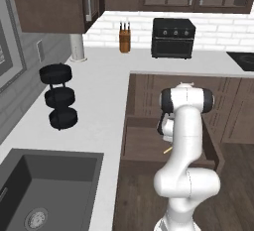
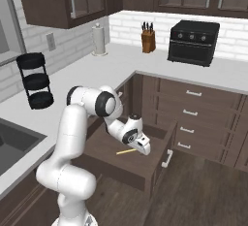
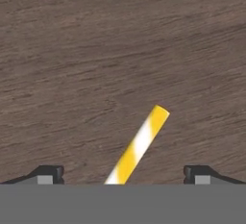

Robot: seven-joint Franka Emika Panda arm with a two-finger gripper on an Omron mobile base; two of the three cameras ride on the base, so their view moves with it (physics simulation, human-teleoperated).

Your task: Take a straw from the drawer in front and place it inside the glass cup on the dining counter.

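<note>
The drawer [image 1: 144, 143] [image 2: 104, 145] stands pulled open in front of me, its brown bottom bare. On that bottom lies the straw [image 2: 126, 151] [image 1: 167, 150], yellow with pale stripes in the hand view [image 3: 139, 143]. My gripper [image 2: 144, 148] [image 3: 123, 175] reaches down into the drawer right over one end of the straw. It is open: the fingertips [image 3: 45, 174] stand wide apart on either side of the straw, clear of it. The glass cup and the dining counter are out of view.
The white L-shaped counter [image 1: 99, 91] holds a sink [image 1: 49, 185], a black three-tier rack [image 1: 59, 96], a paper towel roll [image 1: 78, 46], a knife block [image 1: 124, 39] and a black toaster oven [image 1: 172, 37]. Shut drawer fronts [image 2: 193, 113] stand to the right.
</note>
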